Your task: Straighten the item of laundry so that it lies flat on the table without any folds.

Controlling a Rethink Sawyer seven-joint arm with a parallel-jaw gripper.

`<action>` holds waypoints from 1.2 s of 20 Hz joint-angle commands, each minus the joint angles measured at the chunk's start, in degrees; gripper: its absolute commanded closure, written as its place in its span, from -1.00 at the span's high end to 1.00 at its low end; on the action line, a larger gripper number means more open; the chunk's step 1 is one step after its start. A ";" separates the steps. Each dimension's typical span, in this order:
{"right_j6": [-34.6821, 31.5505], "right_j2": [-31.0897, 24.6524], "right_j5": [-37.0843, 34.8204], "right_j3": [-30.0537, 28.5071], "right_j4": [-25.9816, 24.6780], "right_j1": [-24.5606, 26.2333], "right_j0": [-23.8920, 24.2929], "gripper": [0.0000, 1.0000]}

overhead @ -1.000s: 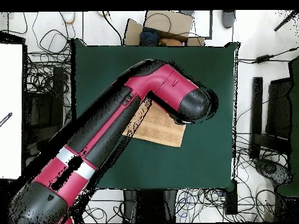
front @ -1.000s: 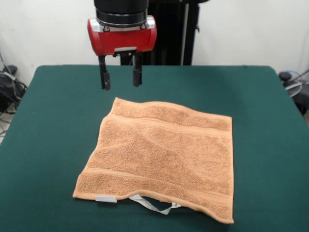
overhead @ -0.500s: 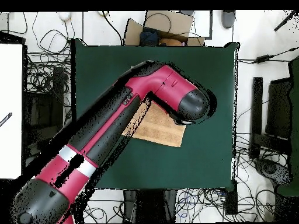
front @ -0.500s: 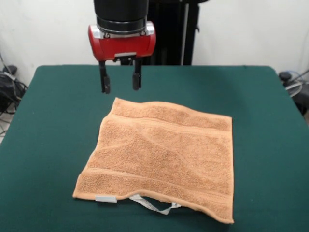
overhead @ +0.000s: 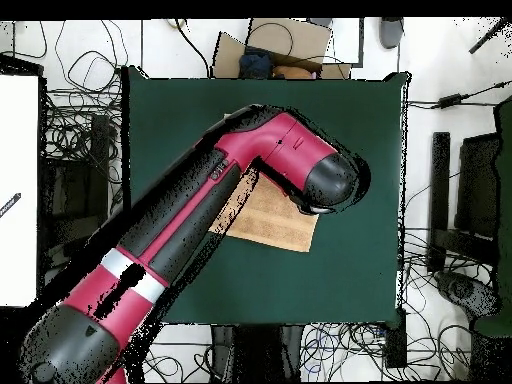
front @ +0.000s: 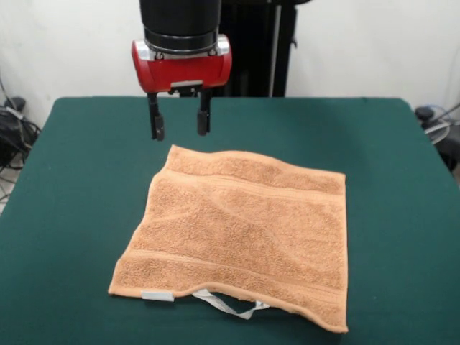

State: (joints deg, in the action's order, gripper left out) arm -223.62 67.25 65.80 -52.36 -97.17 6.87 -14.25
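The orange-tan terry towel [front: 248, 230] lies spread on the green table [front: 72, 187], roughly square, with a slight diagonal wrinkle across its middle. Its near edge is a little rucked, and a white tag [front: 231, 306] and a grey label [front: 157, 295] show there. My gripper [front: 180, 123] hangs open and empty above the table, just behind the towel's far left corner. In the overhead view the arm [overhead: 200, 230] covers most of the towel [overhead: 280, 225]; the gripper is hidden under it.
The black pedestal [front: 251, 50] stands behind the table's far edge. Cables [front: 14, 129] lie on the floor at the left. In the overhead view a cardboard box [overhead: 285, 50] sits beyond the table and cables surround it.
The gripper has come down a little and shifted slightly. The towel has not moved.
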 commanded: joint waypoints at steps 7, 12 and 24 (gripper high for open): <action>-9.70 -6.70 -3.83 -2.68 5.03 2.03 -0.64 1.00; -2.57 -8.86 -9.56 -6.38 7.86 0.97 -1.65 1.00; -0.74 -9.55 -18.17 -11.56 11.64 1.45 -5.68 1.00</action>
State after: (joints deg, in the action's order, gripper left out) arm -223.62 67.06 50.47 -60.37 -89.65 6.44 -17.71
